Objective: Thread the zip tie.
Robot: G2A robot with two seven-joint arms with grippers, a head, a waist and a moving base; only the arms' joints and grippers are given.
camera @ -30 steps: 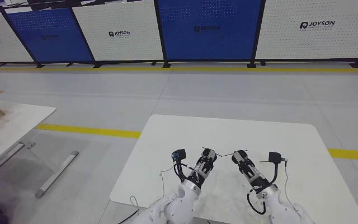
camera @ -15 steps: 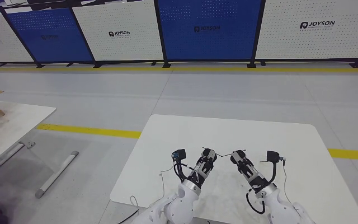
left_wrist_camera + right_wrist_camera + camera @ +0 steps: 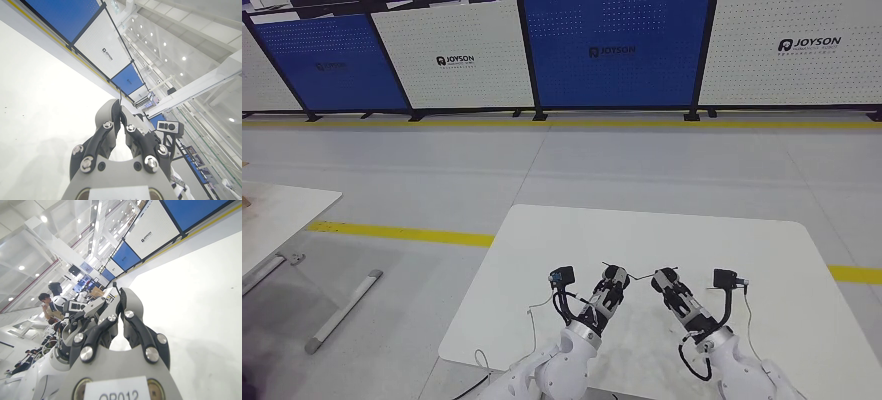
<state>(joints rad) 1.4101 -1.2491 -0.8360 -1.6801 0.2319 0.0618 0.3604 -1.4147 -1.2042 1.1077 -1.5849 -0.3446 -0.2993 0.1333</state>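
Over the white table (image 3: pixel 692 235), about midway between its left and right edges and nearer its near edge than its far one, the left tool (image 3: pixel 615 277) is clenched on the zip tie (image 3: pixel 640 276). In the left wrist view, the left tool (image 3: pixel 120 113) has its jaws pressed together on the black strip, and a thin, tapering length of the zip tie (image 3: pixel 120 93) sticks straight out past them. From above, the strip runs as a fine dark line across the small gap between the two tools, held above the table rather than lying on it. Just beside the left tool, toward the table's right edge, the right tool (image 3: pixel 663 279) is likewise clamped on the zip tie. In its own wrist view the right tool (image 3: pixel 121 300) has its jaws together, with a short stub of the zip tie (image 3: pixel 116 288) ending in a small blocky tip poking out beyond them
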